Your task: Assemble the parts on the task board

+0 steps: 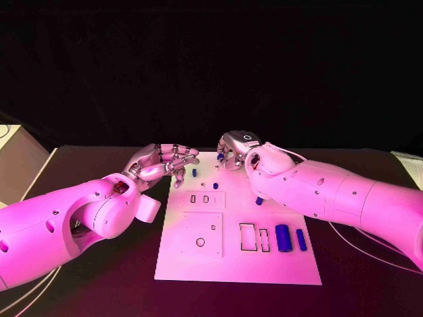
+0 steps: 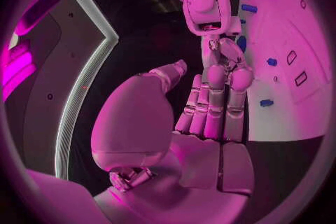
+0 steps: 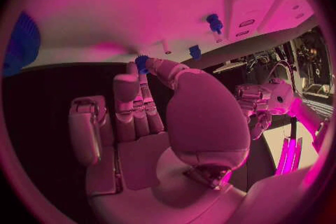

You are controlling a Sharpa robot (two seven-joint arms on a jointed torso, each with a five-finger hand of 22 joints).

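Both hands meet at the far end of the board [image 1: 238, 264]. Your right hand [image 1: 238, 150] pinches a small blue part [image 3: 142, 61] between its fingertips, just above the board's far edge. Your left hand [image 1: 162, 165] hovers beside it, fingers curled loosely on nothing I can see. You look mid-insertion; next, I judge, open your right hand and let go of the part.

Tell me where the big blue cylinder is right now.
In the head view the big blue cylinder lies on the task board, toward its near right corner, between a black-outlined slot and a thinner blue part, below the right arm.
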